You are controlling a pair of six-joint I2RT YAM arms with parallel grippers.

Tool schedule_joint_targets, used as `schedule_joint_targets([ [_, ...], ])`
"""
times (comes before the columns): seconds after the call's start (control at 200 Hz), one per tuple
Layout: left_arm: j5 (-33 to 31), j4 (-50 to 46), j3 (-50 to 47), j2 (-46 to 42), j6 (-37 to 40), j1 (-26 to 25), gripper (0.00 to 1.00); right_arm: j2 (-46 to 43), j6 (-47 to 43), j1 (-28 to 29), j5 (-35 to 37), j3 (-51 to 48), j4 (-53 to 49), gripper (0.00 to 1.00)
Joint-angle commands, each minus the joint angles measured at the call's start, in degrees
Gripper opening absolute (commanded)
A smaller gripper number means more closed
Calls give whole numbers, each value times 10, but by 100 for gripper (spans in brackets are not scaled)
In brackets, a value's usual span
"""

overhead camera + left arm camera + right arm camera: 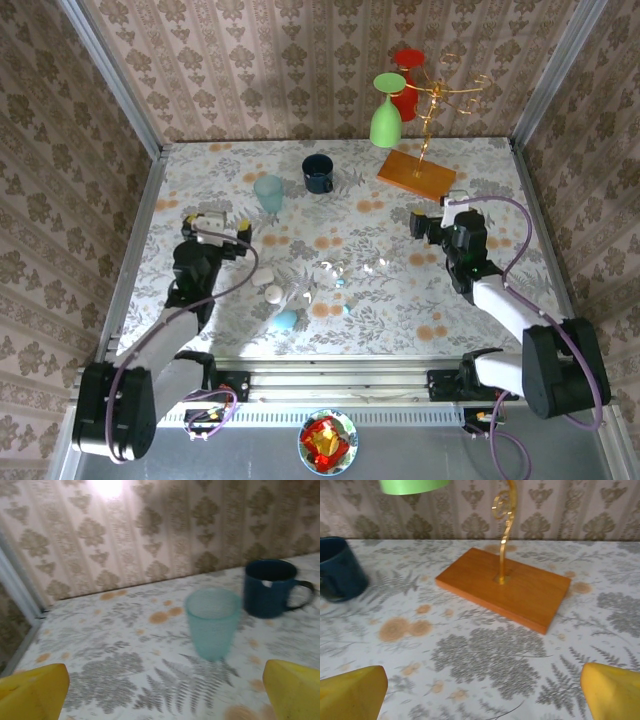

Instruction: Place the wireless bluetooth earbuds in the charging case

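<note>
Left gripper (pixel 217 222): spread to full width, empty, hovers over the left part of the table (pixel 400 320). Yellow fingertips (pixel 32 692) sit at the bottom corners of the wrist view, with a teal cup (pixel 212 622) and a dark blue mug (pixel 272 587) beyond. Right gripper (pixel 440 212): equally wide, empty, hovers over the right side and faces the wooden base (pixel 505 585) of a gold stand (pixel 504 530).

Between the two, near the table's middle: earbuds (pixel 332 269), tiny light-blue specks lying apart from one another, too small to tell how each is turned. Just to their left: white pebble-shaped cases (pixel 273 294). Cannot tell which one serves as the charging case, or whether a lid stands open.

Likely handling: very light, rigid, smooth plastic, so prone to squirt out of a pinch or skid across the patterned cloth. Probably sturdy under a soft squeeze, yet easy to flick away. Best taken across the rounded body, fingers narrowed first, straight down and centred, with the end meant for the socket left free.
</note>
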Motion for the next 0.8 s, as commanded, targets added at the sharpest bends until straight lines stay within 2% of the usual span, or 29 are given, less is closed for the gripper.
schedule_joint_targets([
  [0.0,-24,-128,9,-44,5,-56,100,-34,27,36,-59,12,-64,100],
  [0.08,-8,-176,11,-68,-7,-88,100,-50,-1,75,-119,9,-77,100],
  [0.165,26,-231,25,-80,-39,-92,100,-58,-69,119,-252,13,-108,100],
  [0.21,32,-247,29,-81,-56,-92,100,-60,-115,154,-287,25,-146,100],
  [0.345,31,-245,27,-80,-106,-85,100,-36,-237,273,-277,68,-230,100],
  [0.485,59,-244,26,-76,-162,-44,100,36,-306,356,-271,130,-281,100],
  [0.635,91,-260,27,-74,-230,10,100,118,-328,404,-316,190,-281,100],
  [0.795,111,-266,21,-74,-256,42,100,212,-374,440,-302,246,-306,100],
])
